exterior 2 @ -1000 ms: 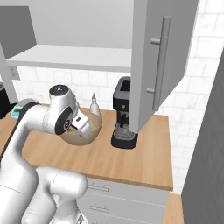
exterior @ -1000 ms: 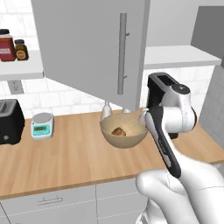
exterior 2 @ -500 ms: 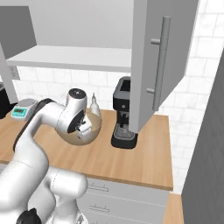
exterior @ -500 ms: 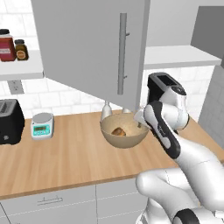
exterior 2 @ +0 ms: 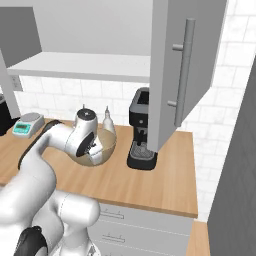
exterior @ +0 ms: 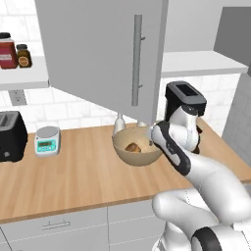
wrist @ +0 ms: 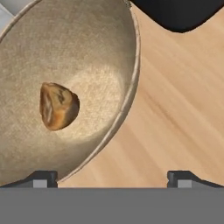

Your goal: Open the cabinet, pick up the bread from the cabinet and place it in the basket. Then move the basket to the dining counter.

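In the middle of the frame, the bread (wrist: 58, 106) sits in the basket (wrist: 127, 100), end effector (wrist: 111, 177) spread over its rim; carrying is left.

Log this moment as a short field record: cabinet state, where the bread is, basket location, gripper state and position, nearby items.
cabinet: light grey wall cabinet, door swung open
bread: small golden-brown roll lying inside the basket
basket: wide tan woven basket on the wood worktop, beside the black coffee machine
gripper: two-finger gripper open, straddling the basket's rim, one tip inside, one outside
task stage: bread placed; basket not yet grasped
nearby: black toaster, small kitchen scale
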Robot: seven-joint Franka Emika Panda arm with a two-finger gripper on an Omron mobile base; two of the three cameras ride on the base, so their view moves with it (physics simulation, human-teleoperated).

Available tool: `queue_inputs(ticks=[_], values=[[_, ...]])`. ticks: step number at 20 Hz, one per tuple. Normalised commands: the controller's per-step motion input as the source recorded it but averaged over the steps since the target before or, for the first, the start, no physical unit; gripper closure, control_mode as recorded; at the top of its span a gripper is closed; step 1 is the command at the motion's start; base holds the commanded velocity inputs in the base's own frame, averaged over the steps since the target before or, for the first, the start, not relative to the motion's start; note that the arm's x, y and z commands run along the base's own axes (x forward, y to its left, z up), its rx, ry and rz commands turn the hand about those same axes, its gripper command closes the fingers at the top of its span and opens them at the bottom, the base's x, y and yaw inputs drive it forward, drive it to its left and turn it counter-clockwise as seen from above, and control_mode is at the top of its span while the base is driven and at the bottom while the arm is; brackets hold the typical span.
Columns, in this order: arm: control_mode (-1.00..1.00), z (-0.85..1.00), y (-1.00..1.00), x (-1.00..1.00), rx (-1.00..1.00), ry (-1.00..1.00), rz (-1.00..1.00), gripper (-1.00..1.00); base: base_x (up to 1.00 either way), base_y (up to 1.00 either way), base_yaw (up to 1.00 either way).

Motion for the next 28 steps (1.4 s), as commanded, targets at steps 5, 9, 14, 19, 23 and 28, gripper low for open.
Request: queue_inputs(ticks=[5,9,14,19,23,28], values=[[-1.00,-0.39,0.17,0.47,0.00,0.00,-0.06,-1.00,0.00,0.00,0.00],[-1.00,-0.16,0.04,0.37,0.00,0.00,-0.03,-1.00,0.00,0.00,0.00],[-1.00,-0.41,0.05,0.43,0.00,0.00,-0.02,-1.00,0.00,0.00,0.00],[-1.00,-0.85,0.04,0.13,0.00,0.05,-0.03,1.00,0.00,0.00,0.00],[-1.00,-0.71,-0.05,-0.02,0.00,0.18,-0.03,1.00,0.00,0.00,0.00],[-1.00,-0.22,-0.36,-0.42,0.00,0.10,0.00,1.00,0.00,0.00,0.00]])
